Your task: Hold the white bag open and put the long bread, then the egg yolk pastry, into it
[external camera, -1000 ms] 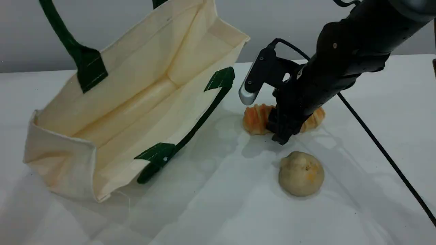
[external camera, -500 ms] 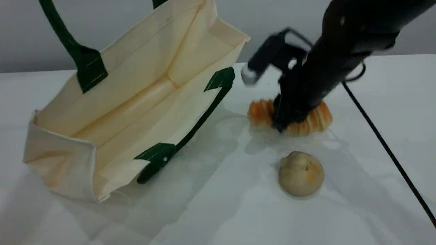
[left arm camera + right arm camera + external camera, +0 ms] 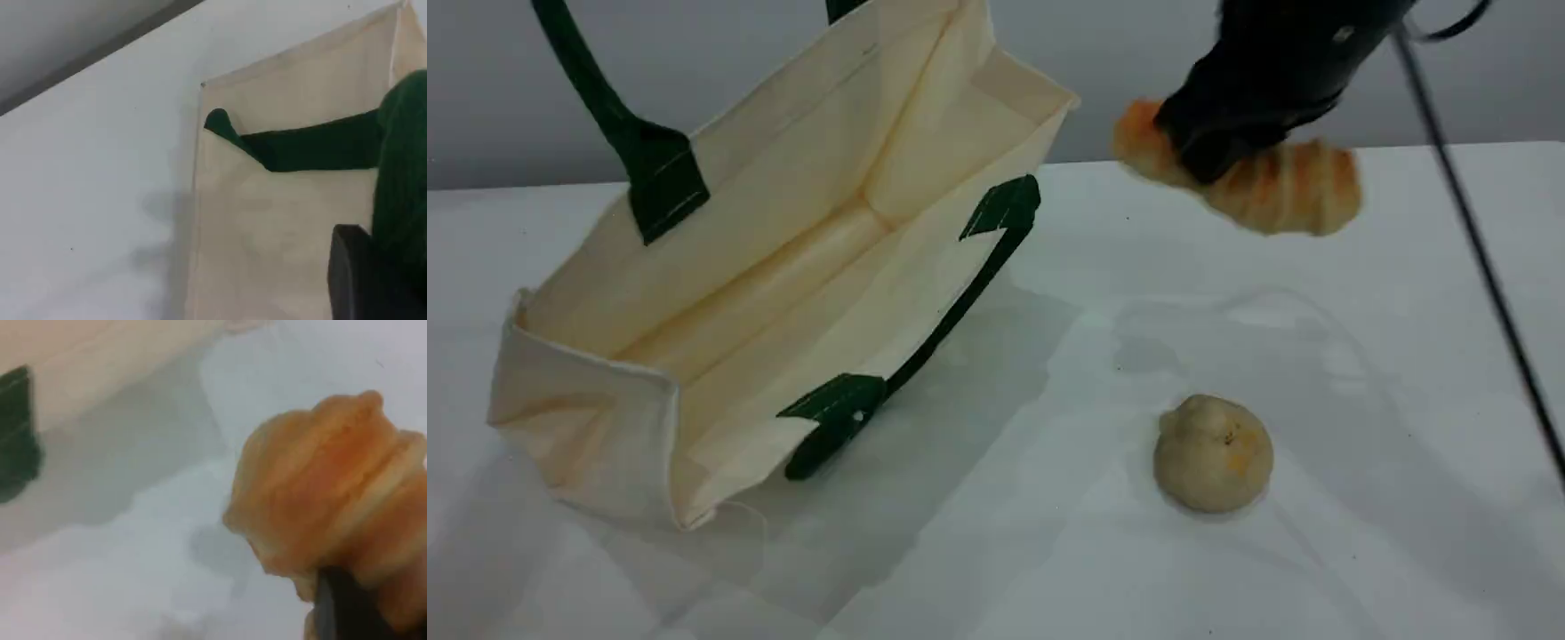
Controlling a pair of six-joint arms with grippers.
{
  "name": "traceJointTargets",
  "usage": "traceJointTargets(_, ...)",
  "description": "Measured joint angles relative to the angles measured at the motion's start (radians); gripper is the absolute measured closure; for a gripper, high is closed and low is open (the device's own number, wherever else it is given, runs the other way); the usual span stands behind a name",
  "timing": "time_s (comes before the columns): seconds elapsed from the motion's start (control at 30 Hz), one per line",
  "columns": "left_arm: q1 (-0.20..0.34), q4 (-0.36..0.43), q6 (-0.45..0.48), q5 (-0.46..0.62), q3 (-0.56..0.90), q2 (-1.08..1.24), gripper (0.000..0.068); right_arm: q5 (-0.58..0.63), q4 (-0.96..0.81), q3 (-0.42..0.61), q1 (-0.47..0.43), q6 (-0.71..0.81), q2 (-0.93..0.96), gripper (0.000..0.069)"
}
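The white bag (image 3: pixel 783 267) stands open at the left, mouth facing up toward the camera. Its upper green handle (image 3: pixel 596 98) runs up out of the top edge. In the left wrist view that handle (image 3: pixel 400 180) sits against my left gripper's dark fingertip (image 3: pixel 360 280), which is shut on it above the bag's cloth (image 3: pixel 280 227). My right gripper (image 3: pixel 1214 147) is shut on the long bread (image 3: pixel 1280 191), which hangs in the air right of the bag's mouth. The ridged orange long bread (image 3: pixel 333 500) fills the lower right of the right wrist view. The egg yolk pastry (image 3: pixel 1213 453) sits on the table in front.
The white table (image 3: pixel 1005 551) carries only the bag and the pastry. A black cable (image 3: pixel 1476 231) hangs from the right arm down the right side. The bag's lower green handle (image 3: pixel 925 347) lies on the table by its mouth.
My right gripper closed on the long bread and lifted it off the table, up and slightly right. The bag, the left grip and the pastry stayed put.
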Motion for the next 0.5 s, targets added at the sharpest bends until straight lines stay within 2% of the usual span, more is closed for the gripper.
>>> traceJointTargets(0.2,0.0,-0.018,0.0,0.0,0.0,0.0,0.0608,0.197,-0.038,0.0,-0.001,0.197,-0.128,0.057)
traceJointTargets(0.37,0.0,-0.018,0.0,0.0,0.0,0.0,0.0608,0.329,0.092,0.0,0.001,0.238,-0.248,0.057)
traceJointTargets(0.5,0.0,-0.018,0.0,0.0,0.0,0.0,0.0608,0.346,0.269,0.0,0.001,0.238,-0.333,0.0576)
